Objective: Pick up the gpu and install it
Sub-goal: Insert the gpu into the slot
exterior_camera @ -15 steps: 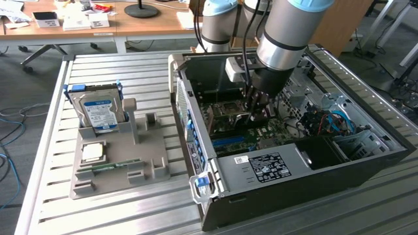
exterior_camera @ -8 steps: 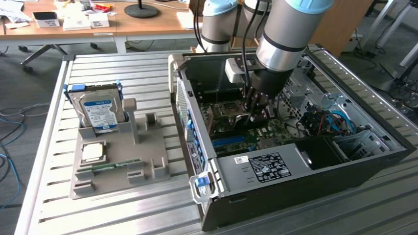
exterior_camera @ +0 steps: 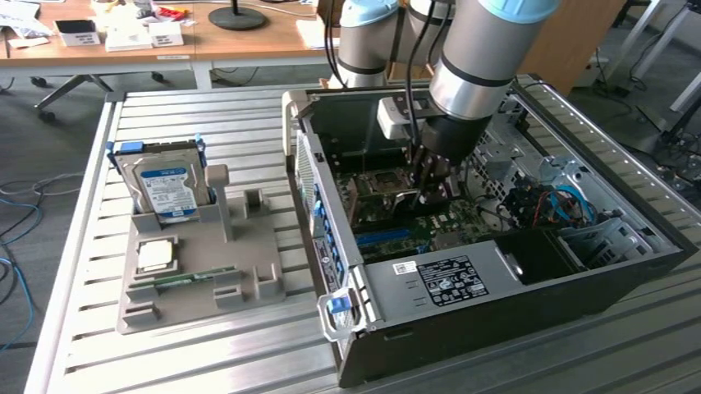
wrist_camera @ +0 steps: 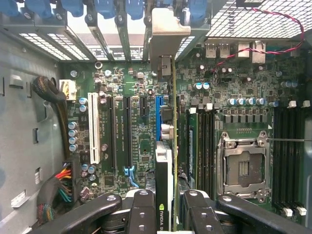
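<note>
The gpu [wrist_camera: 174,141] is a thin green card seen edge-on in the wrist view, with its silver end bracket [wrist_camera: 168,39] toward the case's rear slots. My gripper [wrist_camera: 170,212] is shut on it, one black finger [wrist_camera: 144,209] on each face. The card stands upright over the motherboard [wrist_camera: 136,146], just beside the blue expansion slot [wrist_camera: 158,109]; I cannot tell whether it touches the slot. In the exterior view my gripper [exterior_camera: 432,187] reaches down inside the open computer case [exterior_camera: 482,287].
A CPU socket [wrist_camera: 243,168] and memory slots [wrist_camera: 202,141] lie close beside the card. Cable bundles [wrist_camera: 56,112] run along the case wall. Outside the case, a grey holder [exterior_camera: 197,275] carries a hard drive [exterior_camera: 164,185], a memory stick [exterior_camera: 186,277] and a chip [exterior_camera: 156,254].
</note>
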Controlling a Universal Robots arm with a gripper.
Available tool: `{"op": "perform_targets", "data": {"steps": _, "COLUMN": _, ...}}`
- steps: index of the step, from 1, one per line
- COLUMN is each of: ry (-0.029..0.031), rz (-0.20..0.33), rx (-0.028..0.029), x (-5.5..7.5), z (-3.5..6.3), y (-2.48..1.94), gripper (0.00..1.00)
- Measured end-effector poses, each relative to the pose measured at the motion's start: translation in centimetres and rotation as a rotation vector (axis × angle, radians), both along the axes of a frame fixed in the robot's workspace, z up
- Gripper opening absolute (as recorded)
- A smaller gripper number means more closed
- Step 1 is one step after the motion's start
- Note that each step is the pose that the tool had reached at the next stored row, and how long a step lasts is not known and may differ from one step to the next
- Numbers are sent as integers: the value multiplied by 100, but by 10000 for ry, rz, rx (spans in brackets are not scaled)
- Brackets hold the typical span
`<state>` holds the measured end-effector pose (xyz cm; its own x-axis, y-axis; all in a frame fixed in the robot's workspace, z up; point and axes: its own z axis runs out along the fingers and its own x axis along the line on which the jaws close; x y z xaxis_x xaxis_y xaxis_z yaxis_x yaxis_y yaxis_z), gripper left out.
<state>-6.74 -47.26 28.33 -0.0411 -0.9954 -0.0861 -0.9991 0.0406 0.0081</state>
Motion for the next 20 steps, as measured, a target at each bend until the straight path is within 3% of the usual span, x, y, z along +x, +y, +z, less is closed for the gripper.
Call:
{"op": "perform_targets", "data": {"steps": 5, "ry": 63, "rz": 2, "rx": -94, "x": 1, "z": 1, "y": 25, "gripper": 27}}
{"op": "perform_targets", "data": {"steps": 8, "ry": 115, "rz": 1, "rx": -209, "x": 0, "z": -2, "y": 28, "gripper": 27}}
{"op": "perform_targets", "data": {"steps": 20, "ry": 111, "rz": 4, "rx": -212, "x": 0, "z": -43, "y": 28, "gripper": 27}}
